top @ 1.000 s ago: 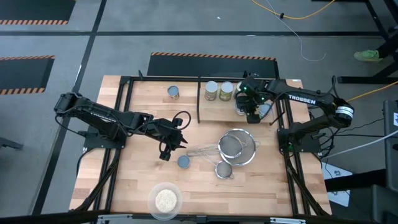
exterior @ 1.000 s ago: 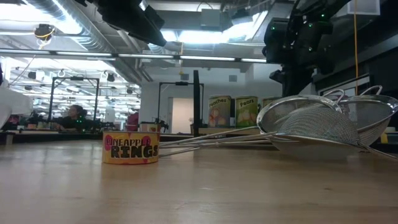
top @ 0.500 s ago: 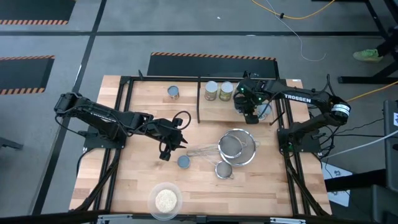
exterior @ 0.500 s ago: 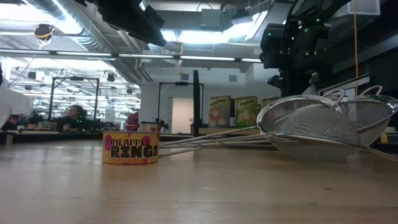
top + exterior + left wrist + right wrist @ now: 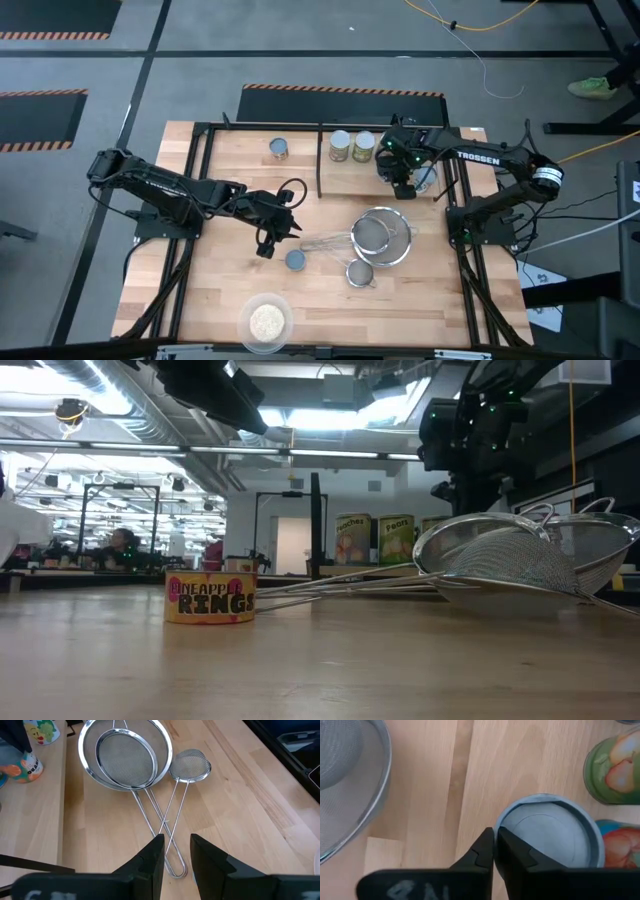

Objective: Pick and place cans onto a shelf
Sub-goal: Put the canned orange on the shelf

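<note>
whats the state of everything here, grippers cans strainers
left gripper, slightly open, empty
right gripper, shut, empty, over the blue-top can
blue-top can, upright on the shelf
pineapple rings can, upright on the table, off the shelf
two cream-top cans, upright on the shelf
strainers, medium one nested in the large one, small one beside

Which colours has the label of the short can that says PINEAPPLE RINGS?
Yellow, with pink and black lettering on the pineapple rings can; the low view shows it best.

Wooden table carries strainers, grain dish, cans, shelf holding perhaps four cans.
</note>
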### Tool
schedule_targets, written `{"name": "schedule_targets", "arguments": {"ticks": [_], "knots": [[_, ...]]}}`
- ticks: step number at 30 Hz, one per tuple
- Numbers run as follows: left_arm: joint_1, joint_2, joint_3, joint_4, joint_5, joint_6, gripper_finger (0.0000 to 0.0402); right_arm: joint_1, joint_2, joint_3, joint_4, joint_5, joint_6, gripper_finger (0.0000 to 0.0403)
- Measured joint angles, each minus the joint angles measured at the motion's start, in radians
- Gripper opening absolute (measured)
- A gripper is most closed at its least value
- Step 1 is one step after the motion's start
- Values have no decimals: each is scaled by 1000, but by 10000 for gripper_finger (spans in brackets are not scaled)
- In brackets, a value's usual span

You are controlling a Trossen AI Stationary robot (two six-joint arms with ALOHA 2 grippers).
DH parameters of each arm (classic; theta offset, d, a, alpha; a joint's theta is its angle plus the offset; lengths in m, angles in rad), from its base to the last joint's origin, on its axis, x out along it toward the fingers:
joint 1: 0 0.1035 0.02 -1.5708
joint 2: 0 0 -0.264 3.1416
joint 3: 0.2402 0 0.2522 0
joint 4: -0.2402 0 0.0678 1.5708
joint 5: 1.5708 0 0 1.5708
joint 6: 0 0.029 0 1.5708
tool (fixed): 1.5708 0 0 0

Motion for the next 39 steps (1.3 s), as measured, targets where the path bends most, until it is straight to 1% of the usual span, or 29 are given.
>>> {"name": "schedule_targets", "arguments": {"ticks": [8,11,17,39], "knots": [[0,0,0,0,0,0,85,0,4,-3,-5,7,6,63],[0,0,0,0,0,0,85,0,4,-3,-4,23,6,70],[0,0,0,0,0,0,86,0,3,-3,-3,79,6,71],[0,0,0,0,0,0,86,1,1,-2,0,80,6,71]]}}
